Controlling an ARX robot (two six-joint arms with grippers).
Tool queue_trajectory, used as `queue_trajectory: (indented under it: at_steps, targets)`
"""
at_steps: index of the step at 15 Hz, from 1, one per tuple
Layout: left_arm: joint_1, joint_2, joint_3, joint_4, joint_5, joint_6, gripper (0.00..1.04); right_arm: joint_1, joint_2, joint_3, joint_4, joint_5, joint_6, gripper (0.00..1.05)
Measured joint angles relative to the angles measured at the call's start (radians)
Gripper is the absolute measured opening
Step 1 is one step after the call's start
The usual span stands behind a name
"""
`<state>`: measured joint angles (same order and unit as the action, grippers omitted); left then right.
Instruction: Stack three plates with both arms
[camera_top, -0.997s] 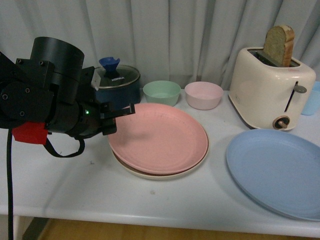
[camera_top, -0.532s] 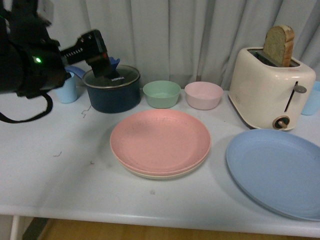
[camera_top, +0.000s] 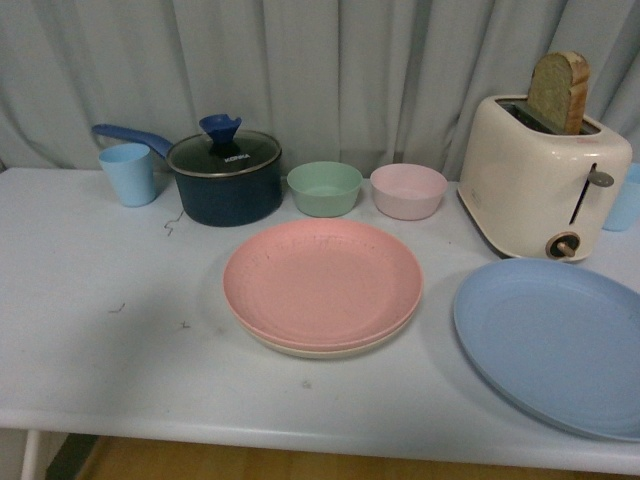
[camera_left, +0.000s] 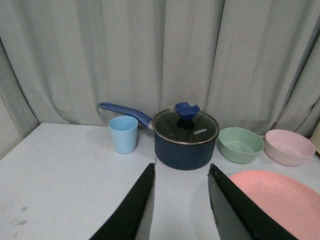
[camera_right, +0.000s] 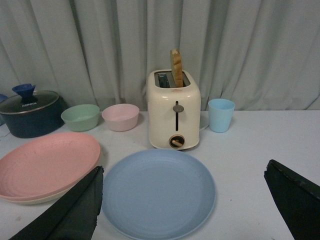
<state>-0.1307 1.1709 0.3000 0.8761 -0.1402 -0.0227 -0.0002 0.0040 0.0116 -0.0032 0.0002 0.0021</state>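
Left jaws parted to a middling gap, nothing between them, nothing touched; pot (camera_left: 185, 140) straight beyond the gap. Right jaws spread very wide, likewise empty and clear of everything. Neither arm in the front view.

Pink plate (camera_top: 322, 282) at mid-tabletop (camera_top: 110, 340), lying flat on the cream plate (camera_top: 300, 349), rims nearly flush, with only a thin cream crescent showing at 6 o'clock. Blue plate (camera_top: 550, 345) alone at 3 to 4 o'clock of that stack, with a strip of bare tabletop between the rims. Near rim of the blue plate close to the front table edge, its right part cut off by the front view. From the right wrist, blue plate framed between the two wide jaws.

Toaster (camera_top: 540, 190) at 12 o'clock of the blue plate, just beyond its rim, with a bread slice (camera_top: 558, 90) upright in one slot. Green bowl (camera_top: 324, 187) at 12 o'clock of the stack and pink bowl (camera_top: 407, 190) at 1 o'clock, side by side, near the pink plate's far rim. Pot at 10 to 11 o'clock, with a blue cup (camera_top: 127, 173) at its 9 o'clock under the handle. Second blue cup (camera_right: 220, 115) at 3 o'clock of the toaster. Curtain (camera_top: 350, 70) close behind everything.

Widest open room from 7 to 10 o'clock of the stack: bare tabletop with a few dark specks. Narrower bare strip along the front edge at 6 o'clock.

"KONKA" in white letters on the pot's glass lid.
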Motion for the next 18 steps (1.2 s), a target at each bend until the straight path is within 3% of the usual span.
queue_trajectory:
  at_steps: [3,9,13,18]
  targets:
    - [0.032,-0.113,-0.104,-0.028,0.042,0.008,0.02,0.0,0.0,0.0,0.0,0.0,0.0,0.98]
    - [0.135,-0.317,-0.205,-0.127,0.13,0.008,0.02,0.0,0.0,0.0,0.0,0.0,0.0,0.98]
    - [0.13,-0.399,-0.268,-0.125,0.14,0.008,0.02,0.0,0.0,0.0,0.0,0.0,0.0,0.98]
    - [0.13,-0.609,-0.288,-0.322,0.14,0.008,0.02,0.0,0.0,0.0,0.0,0.0,0.0,0.98]
